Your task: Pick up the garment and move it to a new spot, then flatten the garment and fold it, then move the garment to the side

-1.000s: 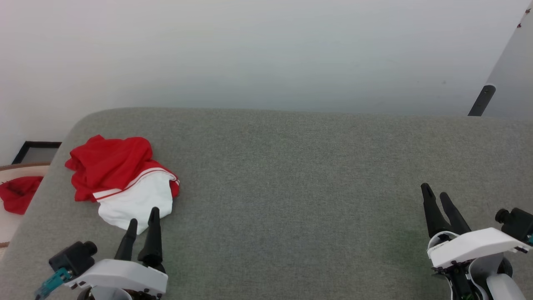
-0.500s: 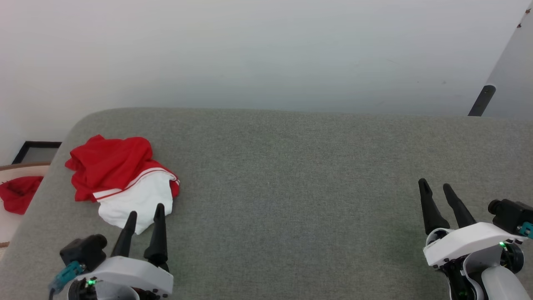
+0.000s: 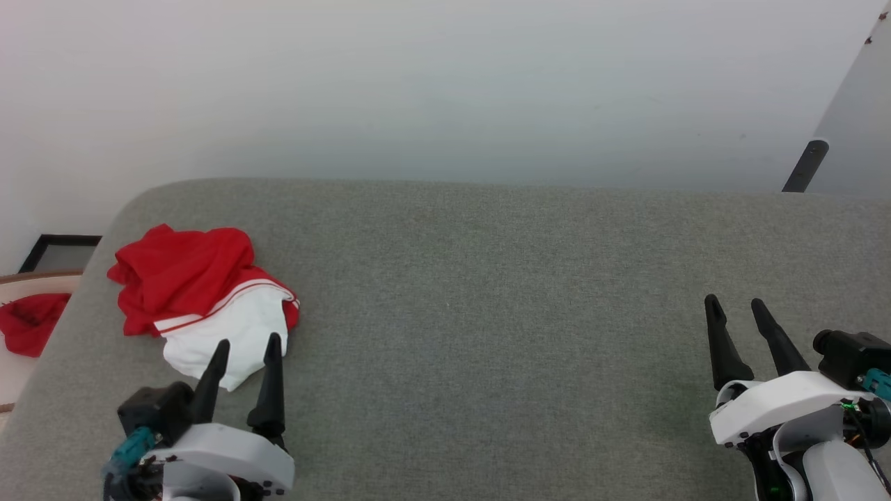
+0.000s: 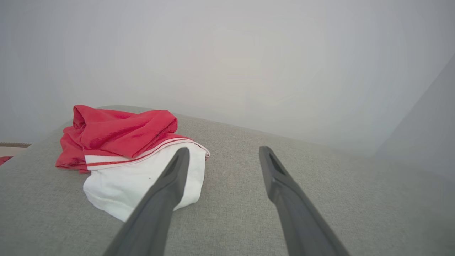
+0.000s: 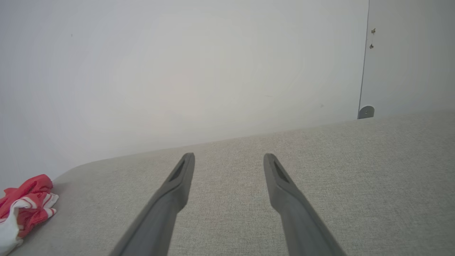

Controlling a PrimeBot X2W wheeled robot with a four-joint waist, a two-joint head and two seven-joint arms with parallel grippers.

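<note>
Presently: garment (image 3: 209, 299), crumpled, by the left edge of the worktop (image 3: 487, 313); not yet picked up.
Risks, as judged: a shallow pinch may catch one loose layer only, so the heap drags or slides off the edge; the plain red cloth (image 3: 28, 323) beyond that edge could be mistaken for it. Left gripper (image 3: 248, 341), wide and empty, points at the white panel just ahead, contact unclear; right gripper (image 3: 734, 300), wide and empty, well apart.
</note>
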